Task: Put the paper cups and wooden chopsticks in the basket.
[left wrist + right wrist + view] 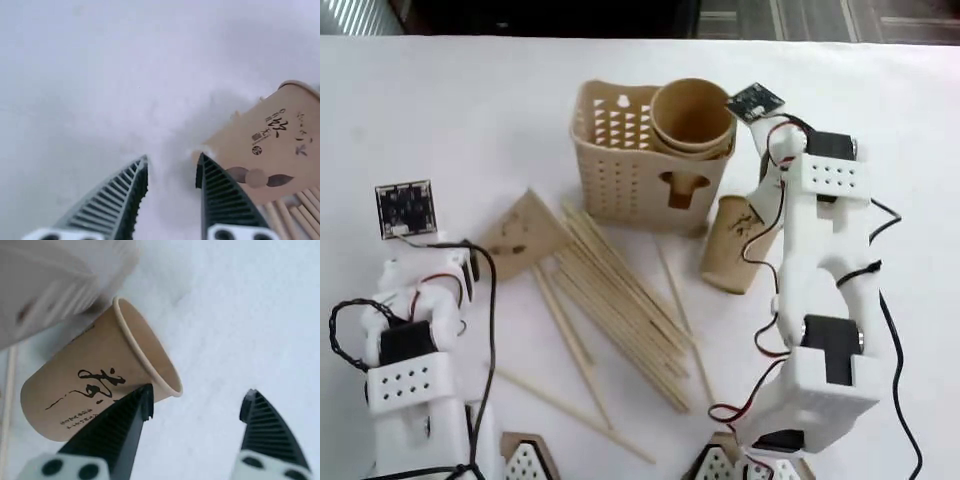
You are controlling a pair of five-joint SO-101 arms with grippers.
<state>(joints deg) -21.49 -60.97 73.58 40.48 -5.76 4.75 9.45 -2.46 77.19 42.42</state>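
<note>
A cream perforated basket (620, 165) stands at the table's middle with stacked paper cups (692, 118) in its right end. Another paper cup (735, 245) lies on its side against the basket's right corner. My right gripper (199, 395) is open just above that cup (100, 380), one finger over its rim. A flattened cup (520, 235) lies left of the basket, over the end of a pile of wooden chopsticks (620, 300). My left gripper (172, 162) is open over bare table, beside the flattened cup (270, 145).
The left arm (410, 340) is at the lower left and the right arm (820, 260) runs up the right side. Loose chopsticks (570, 405) reach towards the front edge. The basket wall (50, 280) is close to the right gripper.
</note>
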